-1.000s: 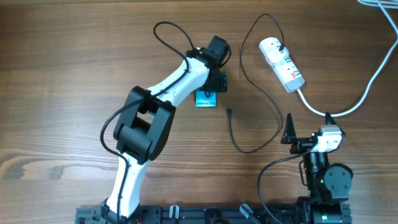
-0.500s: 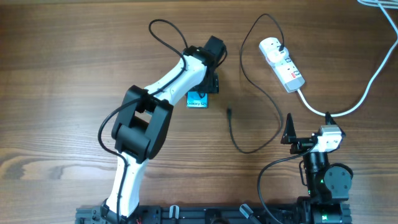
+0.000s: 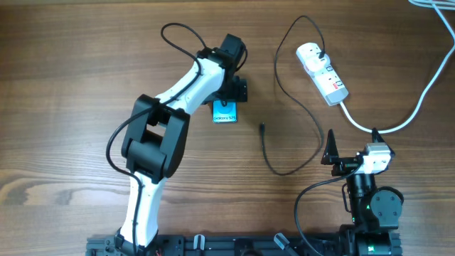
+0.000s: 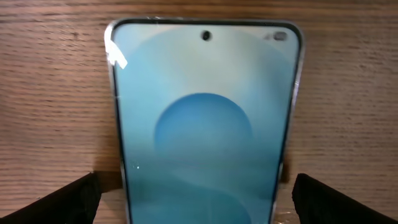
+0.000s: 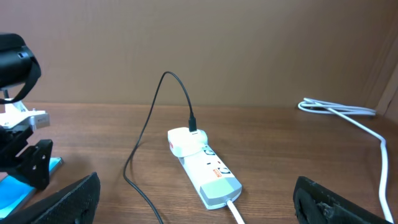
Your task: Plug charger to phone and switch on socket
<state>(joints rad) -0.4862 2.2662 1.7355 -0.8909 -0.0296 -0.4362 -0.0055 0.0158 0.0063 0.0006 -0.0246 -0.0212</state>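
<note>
STEP: position phone (image 3: 224, 112) for plugging | LEFT end effector (image 4: 196, 180): released, fingers (image 4: 68, 199) straddling phone flat on surface (image 3: 64, 85) | RIGHT end effector (image 5: 196, 180): released, well right of phone | charger tip (image 3: 261, 129): near phone's right | ADVICE: clamp squarely across phone edges, avoid skewing.

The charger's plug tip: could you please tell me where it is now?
Overhead, the plug tip lies on the wood near the centre, right of the phone and lower left of the socket, touching neither.
</note>
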